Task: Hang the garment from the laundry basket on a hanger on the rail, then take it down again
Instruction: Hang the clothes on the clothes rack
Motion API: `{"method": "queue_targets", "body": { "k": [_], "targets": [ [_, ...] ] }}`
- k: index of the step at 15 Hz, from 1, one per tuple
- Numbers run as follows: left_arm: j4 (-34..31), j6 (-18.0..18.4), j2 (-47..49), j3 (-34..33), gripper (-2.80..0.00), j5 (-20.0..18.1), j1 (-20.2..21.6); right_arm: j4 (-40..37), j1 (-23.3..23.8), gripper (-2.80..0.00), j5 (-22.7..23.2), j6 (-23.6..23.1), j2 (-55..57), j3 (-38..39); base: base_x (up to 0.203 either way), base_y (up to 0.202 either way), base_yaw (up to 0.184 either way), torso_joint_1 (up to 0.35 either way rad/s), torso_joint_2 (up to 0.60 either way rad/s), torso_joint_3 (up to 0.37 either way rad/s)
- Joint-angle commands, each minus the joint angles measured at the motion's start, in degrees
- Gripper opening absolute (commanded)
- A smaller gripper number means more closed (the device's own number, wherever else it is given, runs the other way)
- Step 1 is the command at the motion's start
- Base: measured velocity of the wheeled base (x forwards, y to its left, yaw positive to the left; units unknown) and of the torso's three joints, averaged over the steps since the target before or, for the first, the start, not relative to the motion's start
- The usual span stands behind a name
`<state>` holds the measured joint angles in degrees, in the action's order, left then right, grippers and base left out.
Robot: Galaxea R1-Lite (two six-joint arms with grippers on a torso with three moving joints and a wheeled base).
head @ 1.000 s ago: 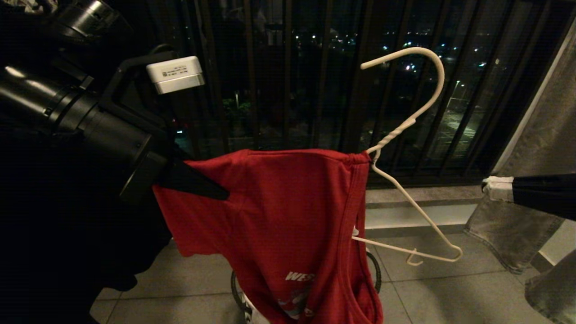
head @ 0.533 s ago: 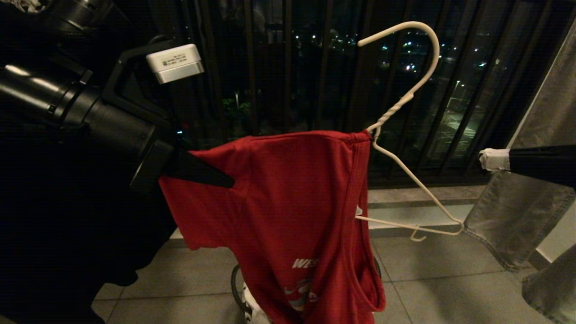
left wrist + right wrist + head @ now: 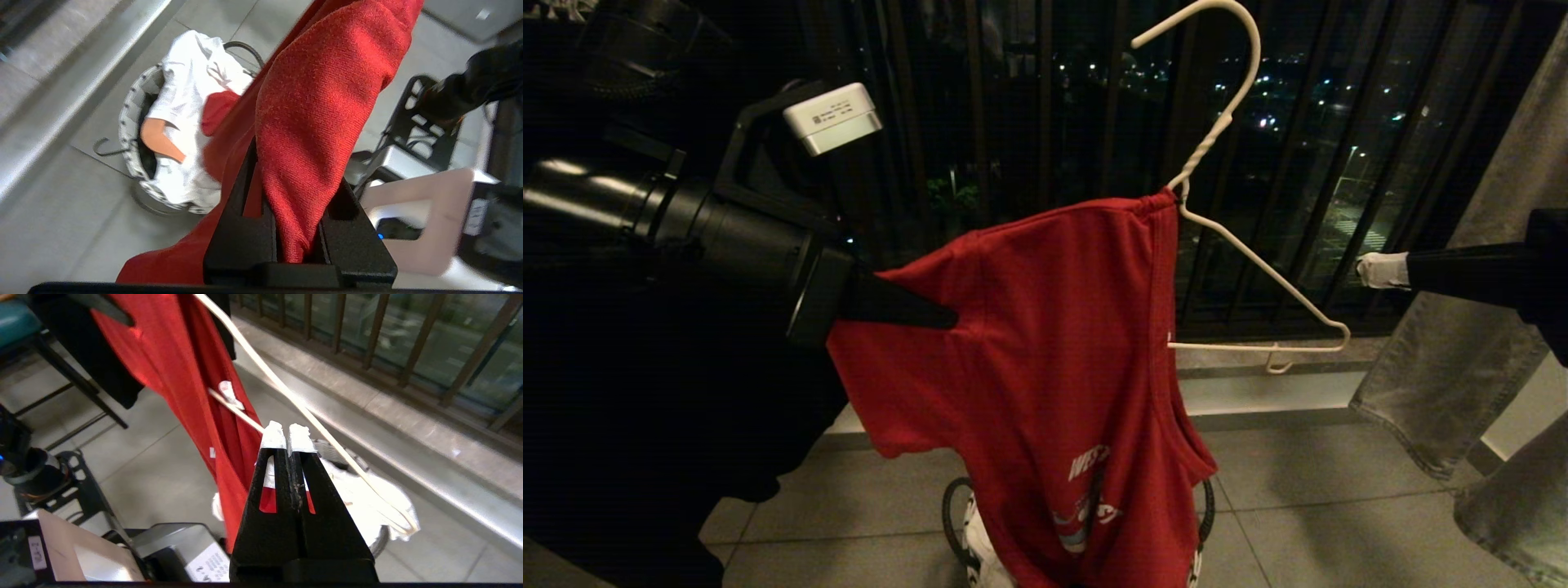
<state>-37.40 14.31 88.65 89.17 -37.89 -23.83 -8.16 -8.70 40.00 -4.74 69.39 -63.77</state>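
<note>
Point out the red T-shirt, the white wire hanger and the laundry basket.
red T-shirt (image 3: 1045, 327): head view, chest panel below the shoulder seam.
white wire hanger (image 3: 1201, 151): head view, twisted neck under the hook.
laundry basket (image 3: 127, 122): left wrist view, woven rim beside the white cloth.

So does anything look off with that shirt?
Yes: the red T-shirt covers only one arm of the white wire hanger; the other arm sticks out bare. The left gripper pinches the covered shoulder, and the hanger tilts.

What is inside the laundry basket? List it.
In the left wrist view, the laundry basket holds a white cloth with an orange patch, and the tail of the red T-shirt dips in. Anything beneath the cloth is covered.
</note>
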Motion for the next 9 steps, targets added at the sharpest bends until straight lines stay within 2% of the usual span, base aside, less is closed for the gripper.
{"method": "queue_targets", "body": {
  "k": [1,3,6,9],
  "targets": [
    [1.2,-1.0,-1.8,-2.9,-2.80,-0.2,0.0,-0.1,-0.6,-2.80,0.1,0.4,2.9,-0.9,0.000,0.000,0.000,0.000,0.00,0.000],
    [4.9,-1.4,-2.5,-5.9,-2.80,0.3,0.1,-0.3,-0.8,-2.80,0.0,0.5,3.6,-1.3,0.000,0.000,0.000,0.000,0.00,0.000],
    [5.2,-1.7,-1.6,-5.5,-2.80,1.0,0.4,-0.7,-2.1,-2.80,0.0,0.5,4.6,-1.4,0.000,0.000,0.000,0.000,0.00,0.000],
    [5.2,-1.6,1.3,-5.1,-2.80,1.0,0.3,-0.5,-2.0,-2.80,-1.9,0.5,4.4,-1.4,0.000,0.000,0.000,0.000,0.00,0.000]
  ]
}}
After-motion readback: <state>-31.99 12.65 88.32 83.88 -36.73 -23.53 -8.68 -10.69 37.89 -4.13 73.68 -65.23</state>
